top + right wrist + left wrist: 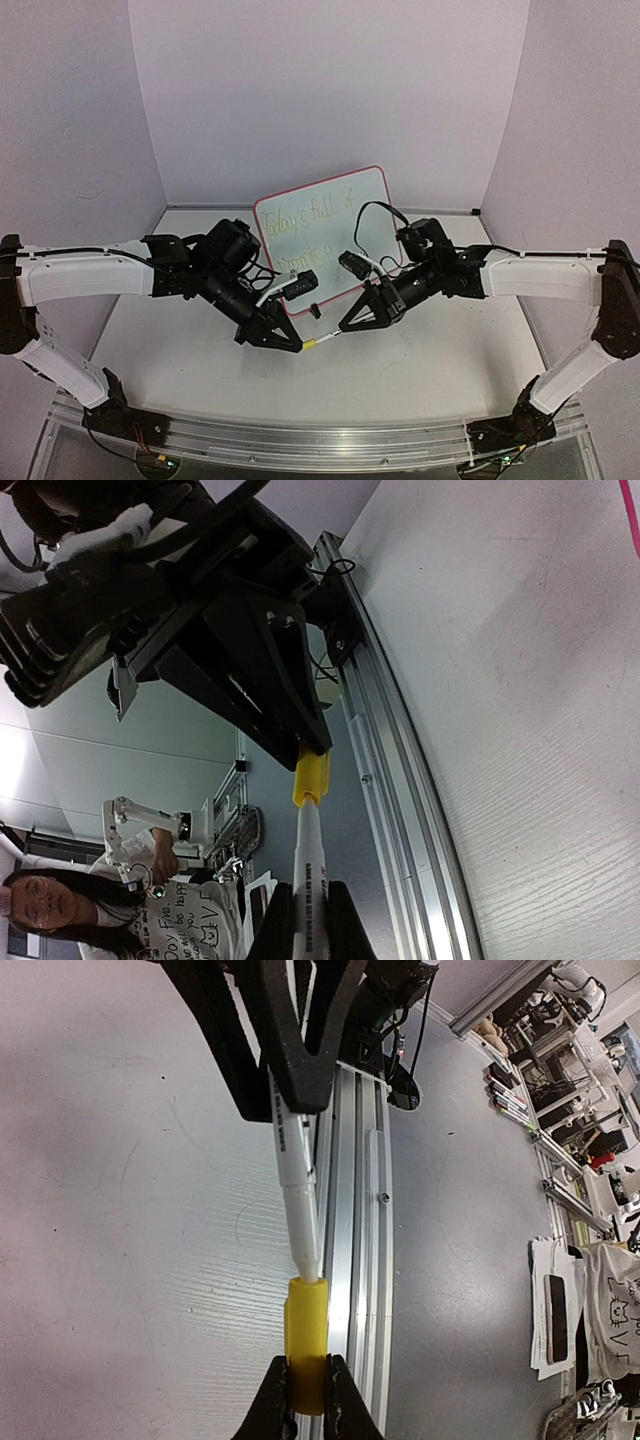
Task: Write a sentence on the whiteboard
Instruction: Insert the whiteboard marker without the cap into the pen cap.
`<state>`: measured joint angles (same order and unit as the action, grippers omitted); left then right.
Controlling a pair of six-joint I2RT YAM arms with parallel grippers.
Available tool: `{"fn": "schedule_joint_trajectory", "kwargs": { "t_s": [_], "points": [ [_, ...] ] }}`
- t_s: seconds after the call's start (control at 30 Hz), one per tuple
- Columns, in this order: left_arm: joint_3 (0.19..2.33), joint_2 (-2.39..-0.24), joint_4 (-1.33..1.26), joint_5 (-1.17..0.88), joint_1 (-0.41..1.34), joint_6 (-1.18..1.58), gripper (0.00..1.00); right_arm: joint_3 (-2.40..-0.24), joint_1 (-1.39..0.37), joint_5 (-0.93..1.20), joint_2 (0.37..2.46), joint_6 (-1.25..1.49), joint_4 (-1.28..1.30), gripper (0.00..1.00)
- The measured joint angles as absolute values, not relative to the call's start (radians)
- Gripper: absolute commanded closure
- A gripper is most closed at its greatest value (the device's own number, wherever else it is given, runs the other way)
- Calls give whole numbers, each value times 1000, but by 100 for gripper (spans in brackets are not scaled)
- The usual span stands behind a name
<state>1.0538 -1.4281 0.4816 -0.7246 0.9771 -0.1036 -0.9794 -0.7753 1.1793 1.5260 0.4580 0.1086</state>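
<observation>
The whiteboard (345, 235), red-framed, stands tilted at the back of the table. The sentence (305, 215) runs across it in faint yellow-green cursive over two lines. In front of it the two grippers meet tip to tip above the table. My left gripper (300, 345) (307, 1365) is shut on a yellow marker cap (307, 1325) (311, 777). My right gripper (345, 328) (310, 895) is shut on the white marker (310, 855) (297, 1190). The marker's narrow end sits in the cap's mouth.
An aluminium rail (320, 440) (355, 1210) runs along the table's near edge just below the joined marker. Pale walls (330, 90) close in the back and both sides. Black cables (375, 215) loop in front of the board.
</observation>
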Motion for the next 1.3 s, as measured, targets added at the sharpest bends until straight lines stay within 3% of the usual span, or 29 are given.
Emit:
{"fn": "schedule_joint_trajectory", "kwargs": {
  "t_s": [1.3],
  "points": [
    [1031, -1411, 428, -759, 976, 60, 100, -1000, -843, 1145, 1573, 581, -14, 100]
  ]
}}
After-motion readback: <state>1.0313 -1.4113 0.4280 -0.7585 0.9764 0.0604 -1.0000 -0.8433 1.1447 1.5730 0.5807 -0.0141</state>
